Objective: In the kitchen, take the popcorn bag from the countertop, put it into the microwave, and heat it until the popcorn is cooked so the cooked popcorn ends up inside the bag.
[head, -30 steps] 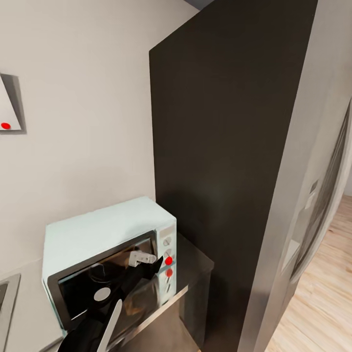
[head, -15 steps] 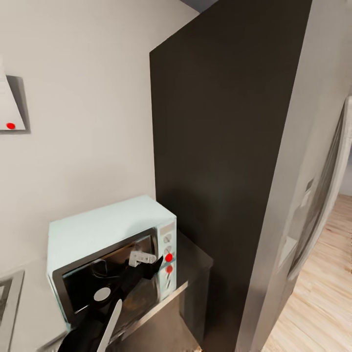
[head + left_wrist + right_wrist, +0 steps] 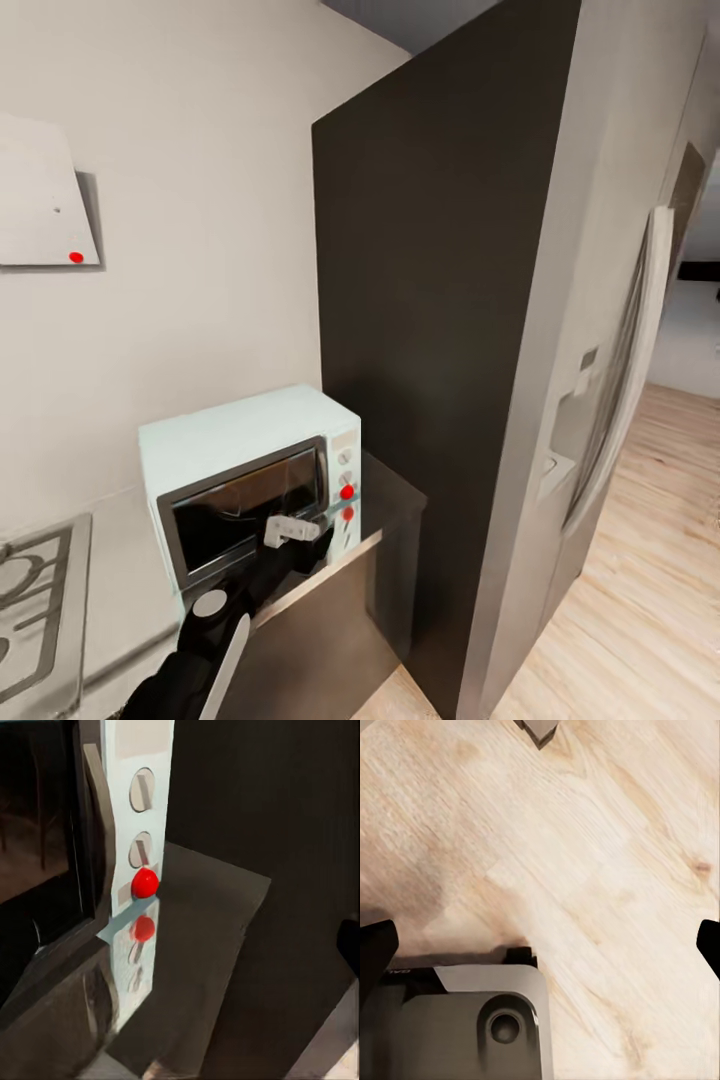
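Pulling back from the pale mint-blue microwave [image 3: 250, 480], whose dark door now looks shut, left fingers [image 3: 300, 528] unreadable, right fingers [image 3: 540, 945] spread wide.

Mint-blue microwave [image 3: 240, 450] sits on the grey countertop [image 3: 385, 505], door shut, two knobs and a red light on its right side. Left arm [image 3: 215, 625] reaches up in front of the door, with the left gripper [image 3: 300, 530] right by it. Tall dark-sided fridge [image 3: 430, 330] beside it, hob [image 3: 30, 600] at left, wood floor [image 3: 650, 600] at right.
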You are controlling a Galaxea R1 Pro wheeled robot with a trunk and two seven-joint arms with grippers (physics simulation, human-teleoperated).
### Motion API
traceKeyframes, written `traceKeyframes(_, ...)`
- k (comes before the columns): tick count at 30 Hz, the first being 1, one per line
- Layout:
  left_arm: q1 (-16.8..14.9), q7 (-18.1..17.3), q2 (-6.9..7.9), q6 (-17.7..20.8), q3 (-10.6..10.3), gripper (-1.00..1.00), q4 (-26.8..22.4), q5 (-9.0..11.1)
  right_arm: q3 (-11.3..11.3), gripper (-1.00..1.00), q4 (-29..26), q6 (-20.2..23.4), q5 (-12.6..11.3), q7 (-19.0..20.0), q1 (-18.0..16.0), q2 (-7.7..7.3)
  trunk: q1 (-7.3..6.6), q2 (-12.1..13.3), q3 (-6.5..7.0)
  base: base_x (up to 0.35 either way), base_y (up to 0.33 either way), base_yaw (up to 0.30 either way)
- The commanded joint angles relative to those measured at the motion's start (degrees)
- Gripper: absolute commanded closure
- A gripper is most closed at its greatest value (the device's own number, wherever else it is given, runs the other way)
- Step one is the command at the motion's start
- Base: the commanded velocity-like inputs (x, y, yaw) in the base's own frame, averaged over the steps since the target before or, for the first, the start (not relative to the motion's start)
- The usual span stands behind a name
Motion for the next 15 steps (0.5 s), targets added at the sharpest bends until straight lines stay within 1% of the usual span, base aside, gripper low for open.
traceKeyframes(1,-0.01,-0.23,-0.03,0.32,0.07,-1.0,0.07,0.01,-0.32,-1.0,0.24,-0.34,0.12,0.06,-0.05,-0.08,-0.02,-0.05,-0.03,-0.342,0.0,0.0)
traceKeyframes(6,-0.01,-0.23,-0.03,0.31,0.07,-1.0,0.45,0.01,-0.33,-1.0,0.25,-0.35,0.12,0.06,-0.05,-0.06,-0.02,-0.05,-0.03,-0.342,0.0,0.0)
traceKeyframes(8,-0.01,-0.23,-0.03,0.28,0.07,-1.0,1.31,0.01,-0.31,-1.0,0.25,-0.35,0.12,0.06,-0.05,-0.06,-0.02,-0.05,-0.03,-0.342,0.0,0.0)
traceKeyframes(13,-0.02,-0.23,-0.07,-0.15,0.07,-1.0,6.52,0.01,-0.28,-1.0,0.23,-0.35,0.12,0.06,-0.05,-0.07,-0.02,-0.05,-0.03,-0.339,0.0,0.0)
traceKeyframes(15,-0.02,-0.23,-0.05,-2.13,0.07,-1.0,10.29,0.01,-0.28,-1.0,0.23,-0.36,0.12,0.05,-0.05,-0.08,-0.02,-0.05,-0.03,-0.269,0.0,0.0)
